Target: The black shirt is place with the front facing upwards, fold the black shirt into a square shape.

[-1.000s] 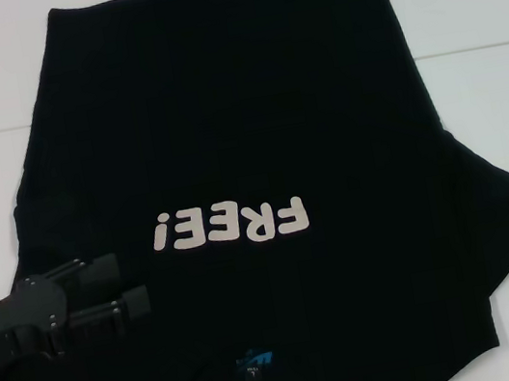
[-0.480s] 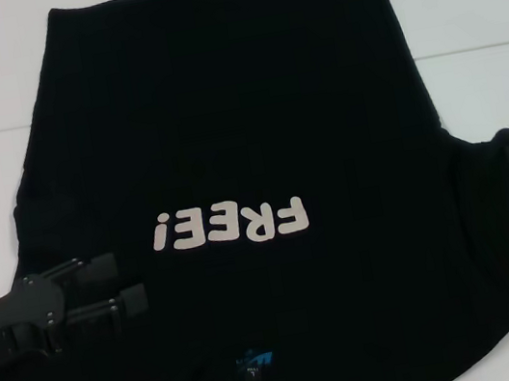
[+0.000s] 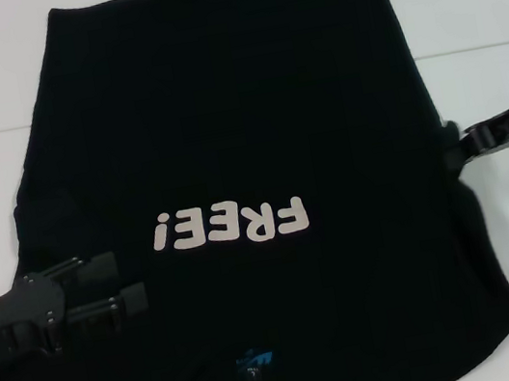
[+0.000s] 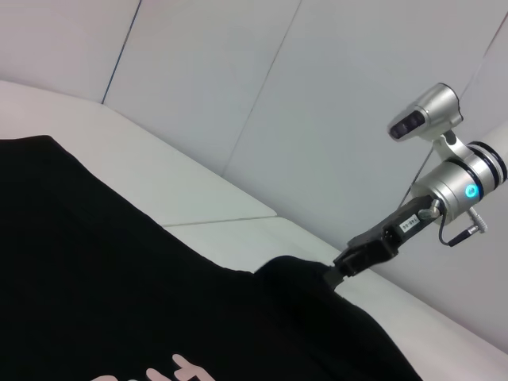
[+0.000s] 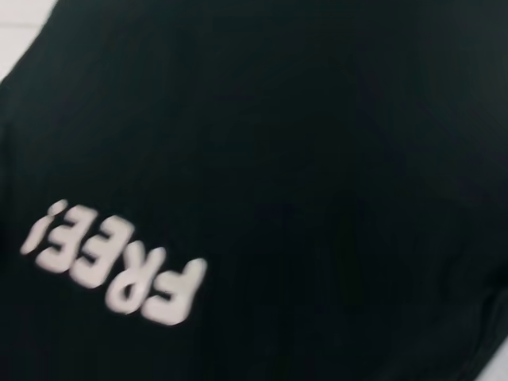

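The black shirt (image 3: 236, 135) covers the white table (image 3: 487, 5); nothing overlies it but the two grippers (image 3: 119, 284).

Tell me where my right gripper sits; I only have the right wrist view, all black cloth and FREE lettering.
Observer: In the head view, the right gripper is at the black shirt's right edge.
Operator: Is it holding anything?
Observer: Yes. The left wrist view shows a raised hump of shirt cloth pinched in its jaws.
Operator: And the left one?
Observer: The left gripper is over the shirt's left side, jaws open, below the lettering's exclamation mark.
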